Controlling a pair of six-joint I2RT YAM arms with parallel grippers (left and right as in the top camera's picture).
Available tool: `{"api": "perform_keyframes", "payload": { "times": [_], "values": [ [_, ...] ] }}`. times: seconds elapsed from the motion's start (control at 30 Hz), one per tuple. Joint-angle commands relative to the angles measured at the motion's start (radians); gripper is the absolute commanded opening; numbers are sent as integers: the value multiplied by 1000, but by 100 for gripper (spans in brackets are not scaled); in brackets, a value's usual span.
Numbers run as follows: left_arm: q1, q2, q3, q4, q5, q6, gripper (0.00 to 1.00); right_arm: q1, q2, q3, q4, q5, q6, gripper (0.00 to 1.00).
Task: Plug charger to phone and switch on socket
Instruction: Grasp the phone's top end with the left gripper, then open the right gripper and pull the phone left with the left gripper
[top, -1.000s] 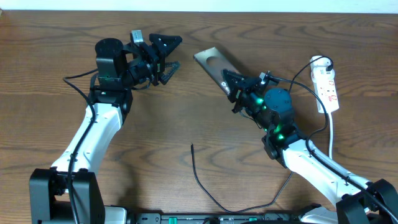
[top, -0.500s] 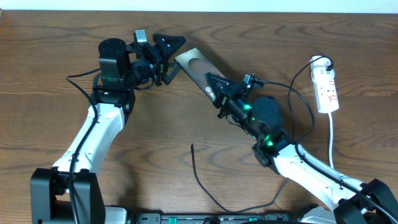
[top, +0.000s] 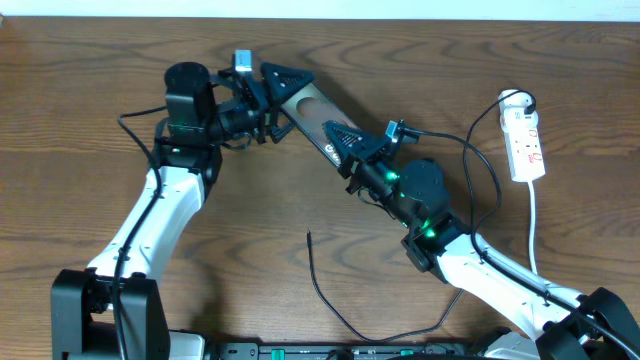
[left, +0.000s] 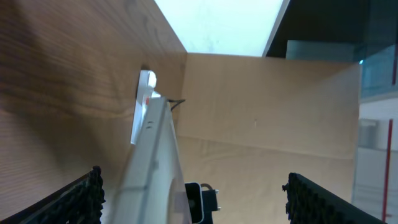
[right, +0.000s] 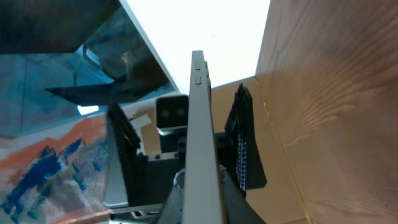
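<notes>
1. Phone: held in the upper middle of the table, between the two arms. It appears raised and roughly flat, since both wrist views show it as a thin slab seen edge-on.
2. Right gripper: jaws clamped onto the phone's near end. This leaves the far end free to be presented to the other arm.
3. Left gripper: jaws spread wide and holding nothing, straddling the phone's far end. In the left wrist view the slab passes between the fingers, closer to one than to the other, with no contact visible. This placement suggests a handover or a two-handed steadying of the phone.
4. Charger: plugged into the socket, its cable lying loose on the table near the front edge, well apart from the phone. Its plug tip points towards the middle of the table, and neither arm touches it.
5. Socket: rests flat at the right side of the table, well clear of both grippers, with its white cord trailing towards the front.
6. Stage, as judged: the phone is being positioned. Plugging in the phone and switching on are not yet done.
</notes>
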Motion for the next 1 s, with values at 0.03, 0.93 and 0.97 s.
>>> {"api": "perform_keyframes", "payload": {
  "times": [0.03, 0.93, 0.97],
  "values": [
    [-42, -16, 6, 5, -54, 84, 89, 18, -6, 17, 15, 35, -16, 1],
    [-68, -16, 6, 5, -157, 60, 70, 112, -6, 17, 16, 234, 10, 1],
    [-68, -16, 6, 5, -157, 60, 66, 112, -6, 17, 16, 235, 10, 1]
  ]
}}
